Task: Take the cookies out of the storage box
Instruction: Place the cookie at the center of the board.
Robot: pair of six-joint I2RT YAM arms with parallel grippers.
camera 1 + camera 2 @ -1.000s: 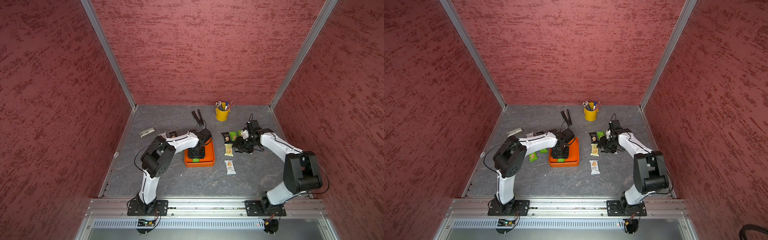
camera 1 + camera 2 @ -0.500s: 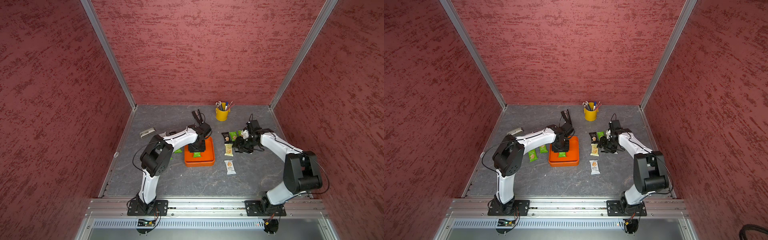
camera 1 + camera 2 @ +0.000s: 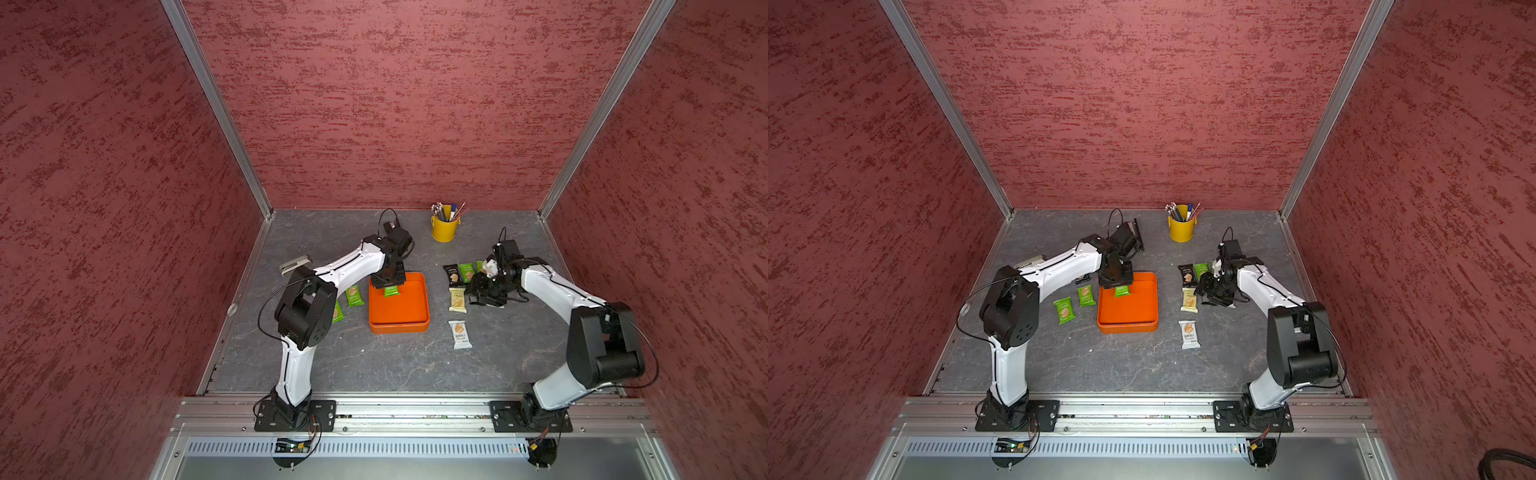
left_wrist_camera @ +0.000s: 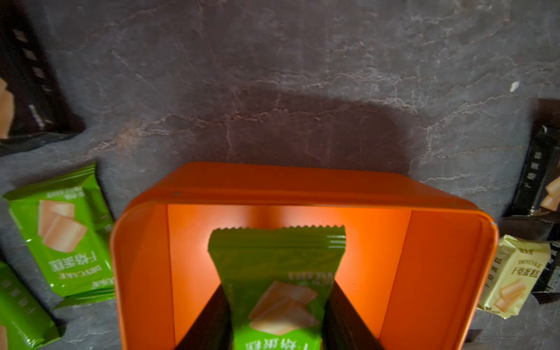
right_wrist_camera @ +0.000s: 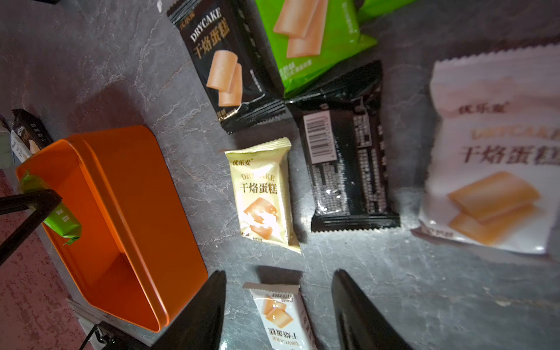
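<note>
Near the middle of the bench, in a top view, sits the orange storage box. The left gripper hangs over the box's far edge, pinching a green packet that dangles above the box floor. Two more green cookies lie on the bench just left of the box. The right gripper hovers low over the bench to the right of the box, just beside a pale yellow packet.

From the left wrist, the gripper's fingers press on both sides of the green packet, and its crimped end hangs free inside the box walls.

From the right wrist, the right gripper's fingers stand spread. A white packet lying flat on the bench shows between them, untouched. The pale yellow packet lies between the box and a black packet turned barcode-up.
</note>
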